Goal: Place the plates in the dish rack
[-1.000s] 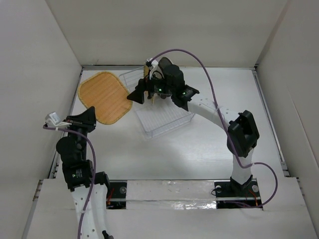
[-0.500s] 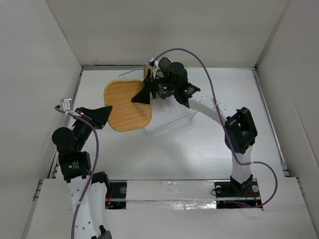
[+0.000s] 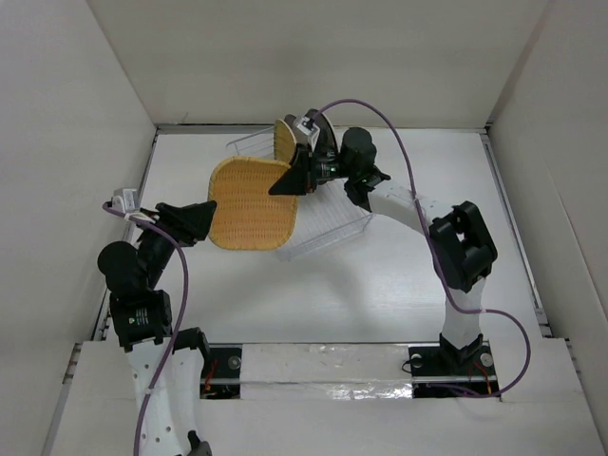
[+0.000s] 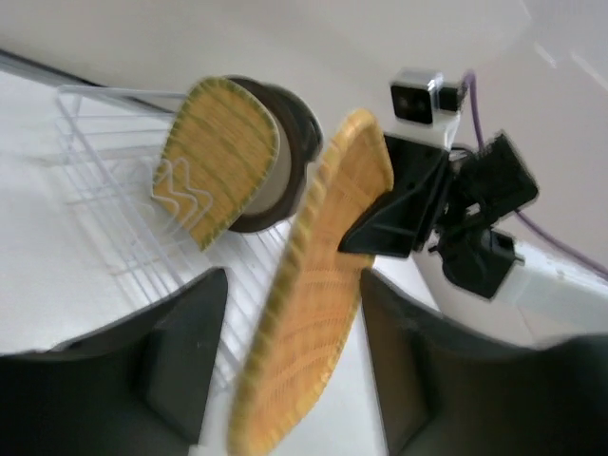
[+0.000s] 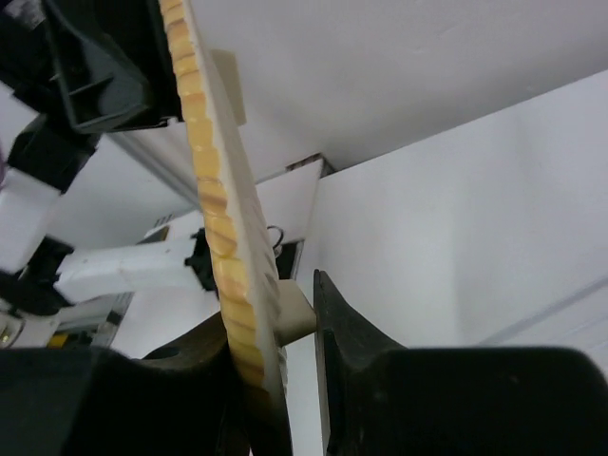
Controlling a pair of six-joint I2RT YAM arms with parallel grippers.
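The orange woven plate (image 3: 249, 204) hangs tilted on edge above the table, just left of the clear dish rack (image 3: 328, 226). My right gripper (image 3: 291, 177) is shut on its upper right rim; in the right wrist view the rim (image 5: 204, 161) is pinched between the jaws of the right gripper (image 5: 275, 318). My left gripper (image 3: 204, 214) stands open around the plate's lower left edge, and the plate (image 4: 323, 275) passes between its fingers (image 4: 185, 342) with a gap on each side. A yellow woven plate (image 4: 214, 161) and a dark round plate (image 4: 290, 133) stand upright in the rack (image 4: 100, 171).
White walls close in the table on the left, back and right. The yellow plate (image 3: 283, 141) stands at the rack's far end, close behind my right wrist. A purple cable (image 3: 380, 119) arcs over the right arm. Bare white table (image 3: 342, 294) lies in front of the rack.
The left gripper carried the orange plate from the table's far left up toward the rack. The right gripper closed on its rim, and the left gripper then opened.
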